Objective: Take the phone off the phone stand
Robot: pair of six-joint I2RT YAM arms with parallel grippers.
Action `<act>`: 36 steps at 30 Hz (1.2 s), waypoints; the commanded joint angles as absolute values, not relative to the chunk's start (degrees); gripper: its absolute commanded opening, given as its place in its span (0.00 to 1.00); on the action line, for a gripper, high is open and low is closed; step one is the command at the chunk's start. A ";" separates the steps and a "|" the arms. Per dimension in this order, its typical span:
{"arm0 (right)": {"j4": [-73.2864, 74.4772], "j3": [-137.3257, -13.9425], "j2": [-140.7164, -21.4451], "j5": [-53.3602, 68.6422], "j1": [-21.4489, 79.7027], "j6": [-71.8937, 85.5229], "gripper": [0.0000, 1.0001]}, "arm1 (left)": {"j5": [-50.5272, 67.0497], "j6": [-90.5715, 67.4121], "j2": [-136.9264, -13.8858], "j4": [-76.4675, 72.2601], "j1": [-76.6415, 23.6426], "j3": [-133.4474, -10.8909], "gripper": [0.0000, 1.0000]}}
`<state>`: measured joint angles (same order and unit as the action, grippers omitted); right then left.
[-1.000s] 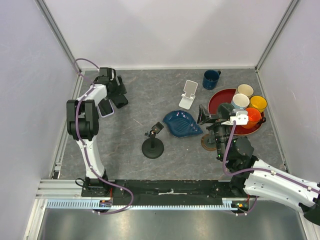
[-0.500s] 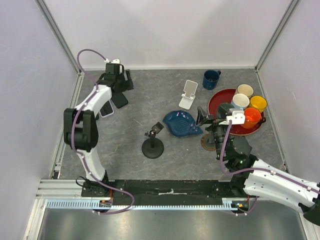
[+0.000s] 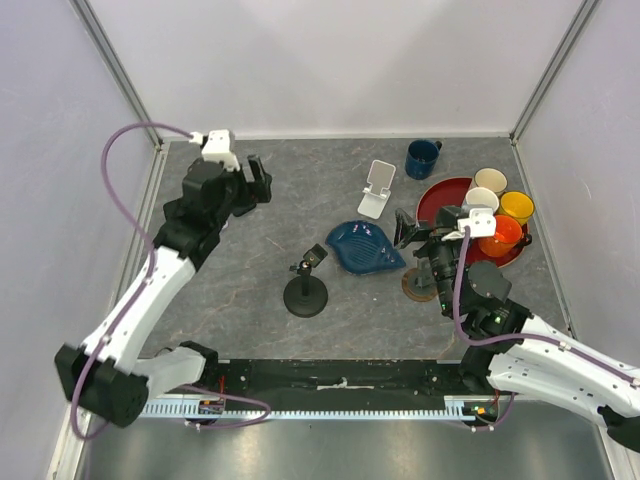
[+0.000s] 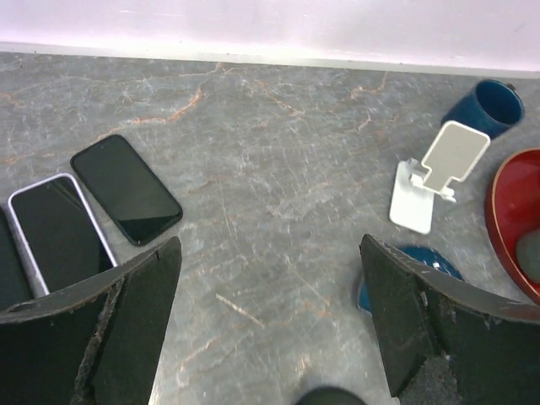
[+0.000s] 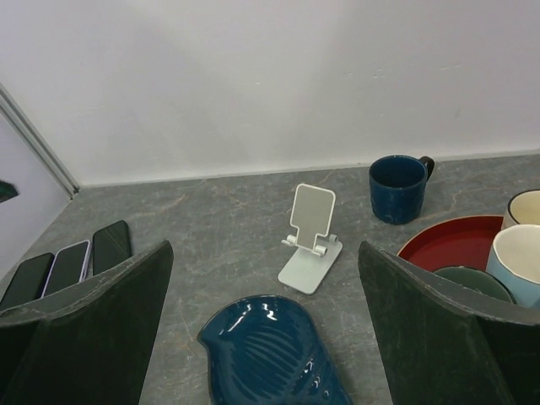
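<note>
The white phone stand [image 3: 377,188] stands empty at the back middle of the table, also shown by the left wrist view [image 4: 439,173] and the right wrist view [image 5: 310,236]. Three phones lie flat side by side at the far left: a black one [image 4: 126,187], one with a pale rim [image 4: 61,232] and a third cut off by the frame edge [image 5: 29,277]. My left arm hides them in the top view. My left gripper [image 3: 255,185] [image 4: 268,245] hangs open over bare table to the right of the phones. My right gripper [image 3: 405,230] [image 5: 263,249] is open, facing the stand.
A blue leaf-shaped dish [image 3: 365,247] lies in front of the stand. A dark blue mug [image 3: 422,157] stands behind a red tray [image 3: 440,190] holding several cups at the right. A small black stand on a round base [image 3: 305,290] sits mid-table.
My left arm has risen from the phones at the left edge and swung right and up, its jaws widening slightly and empty. The right arm has barely moved.
</note>
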<state>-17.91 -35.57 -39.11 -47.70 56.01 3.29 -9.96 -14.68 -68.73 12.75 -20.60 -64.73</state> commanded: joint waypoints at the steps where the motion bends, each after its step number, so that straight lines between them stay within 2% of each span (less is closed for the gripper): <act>1: -10.64 -40.42 -39.98 -46.41 55.72 6.85 0.98 | -11.61 -13.53 -56.62 13.35 -21.53 -58.02 0.93; 6: -2.74 -45.43 -43.93 -45.26 55.81 10.62 0.98 | -13.00 -16.34 -41.42 20.64 -21.53 -53.35 0.99; 11: -0.18 -50.70 -53.25 -43.34 54.85 14.32 0.98 | -12.92 -22.67 -28.23 30.22 -21.45 -53.52 1.00; 16: 7.46 -56.59 -59.93 -35.35 47.91 21.08 0.98 | -18.18 -20.22 -20.75 32.51 -21.45 -57.91 1.00; 20: 11.68 -57.83 -59.94 -28.40 38.52 25.91 0.98 | -20.91 -16.36 -16.36 33.22 -21.45 -62.22 1.00; 23: 14.41 -57.83 -56.52 -23.91 30.08 26.46 0.98 | -22.76 -13.11 -12.84 32.70 -21.45 -64.51 1.00; 27: 19.58 -58.62 -50.20 -27.41 22.87 23.31 0.98 | -26.00 -7.92 -8.27 29.81 -21.53 -66.27 1.00; 32: 22.68 -59.68 -39.31 -39.79 22.59 18.38 0.98 | -30.14 -1.86 -2.82 25.41 -21.53 -65.48 1.00; 36: 21.19 -57.84 -28.69 -43.76 22.59 14.51 0.98 | -32.16 -0.09 -0.44 21.37 -21.45 -63.38 1.00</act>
